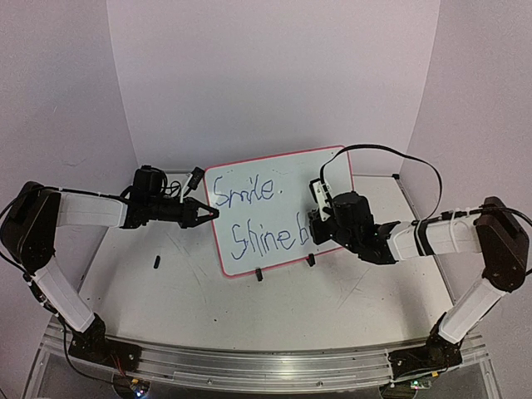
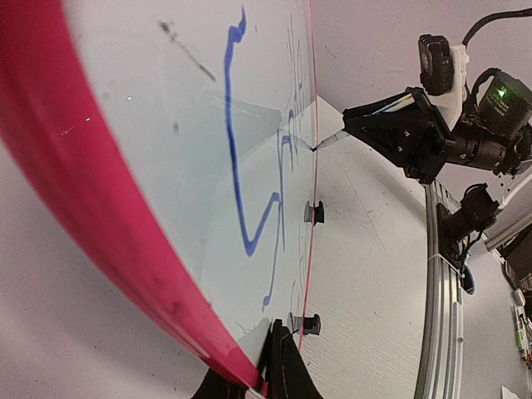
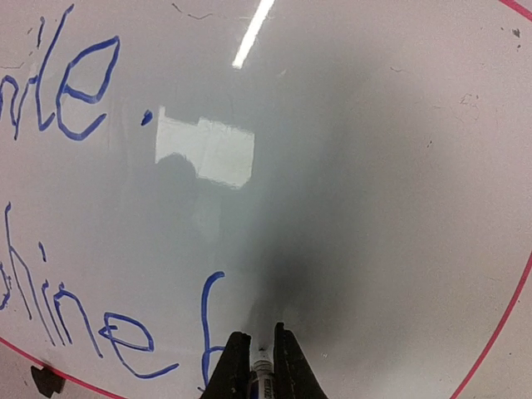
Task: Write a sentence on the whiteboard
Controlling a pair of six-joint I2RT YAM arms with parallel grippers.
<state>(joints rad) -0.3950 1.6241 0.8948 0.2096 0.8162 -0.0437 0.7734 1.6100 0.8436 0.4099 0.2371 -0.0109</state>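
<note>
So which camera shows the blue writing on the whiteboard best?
The top external view: both lines of the blue writing on the whiteboard are readable, with only the end hidden behind the right gripper. The right wrist view shows just word ends up close; the left wrist view sees it edge-on and squashed.

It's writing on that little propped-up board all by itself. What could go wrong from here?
1. The whiteboard stands only on two small clip feet, with the left tool pinching its left edge. A hard push from the marker might tip or slide it.
2. The right tool is writing the second line close to the bottom frame, so later strokes might run onto it.
</note>
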